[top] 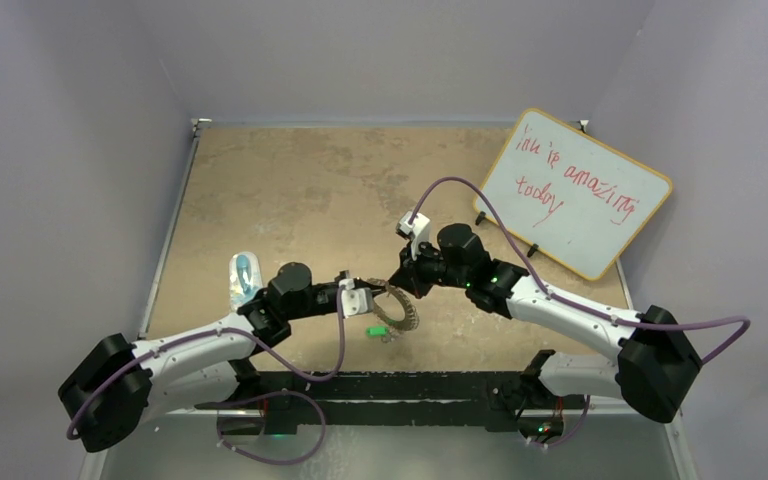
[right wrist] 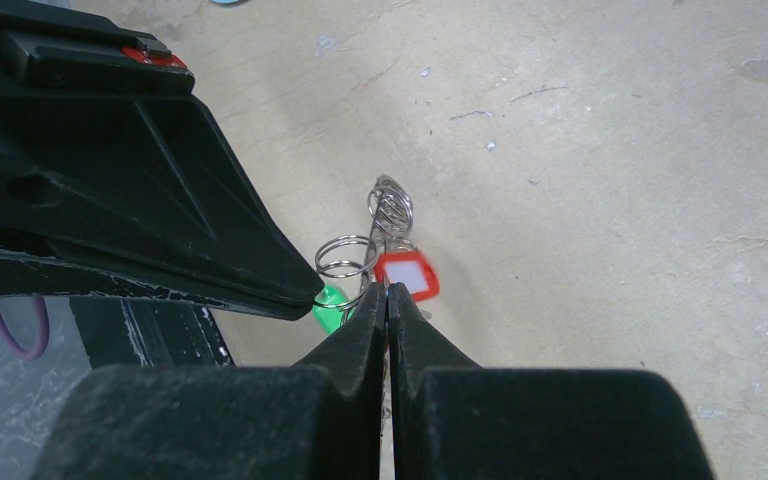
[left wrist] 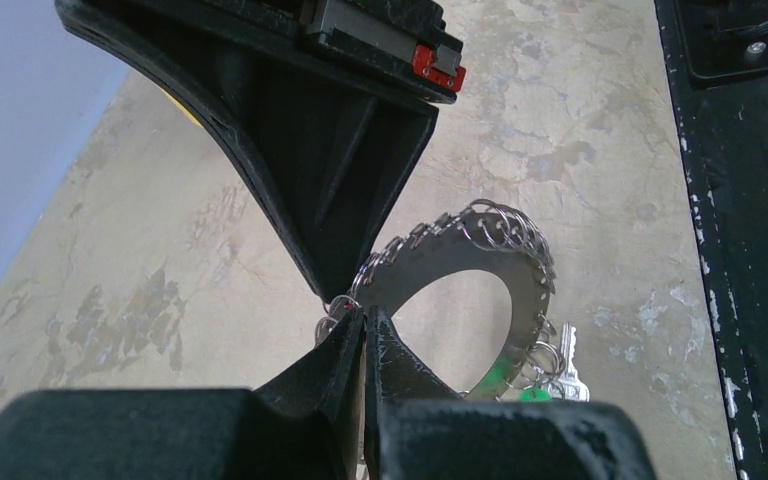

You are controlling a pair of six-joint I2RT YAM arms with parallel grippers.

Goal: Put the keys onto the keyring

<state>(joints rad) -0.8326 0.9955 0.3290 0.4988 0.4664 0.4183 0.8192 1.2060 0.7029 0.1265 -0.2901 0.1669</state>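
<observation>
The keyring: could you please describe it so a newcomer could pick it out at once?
At the near middle of the table, the keyring is pinched by the right gripper. It is a broad flat silver ring fringed with small wire loops, unlike the clear bluish object to its left.

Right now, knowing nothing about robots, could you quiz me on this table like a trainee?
1. True or false: the right gripper pinches the rim of the keyring.
2. Which key head colours appear? A red and green; B blue and yellow; C black and white.
3. Fill in: the whiteboard stands at the table's far ____ side.
Key: 1 true; 2 A (red key, green key); 3 right.
</observation>
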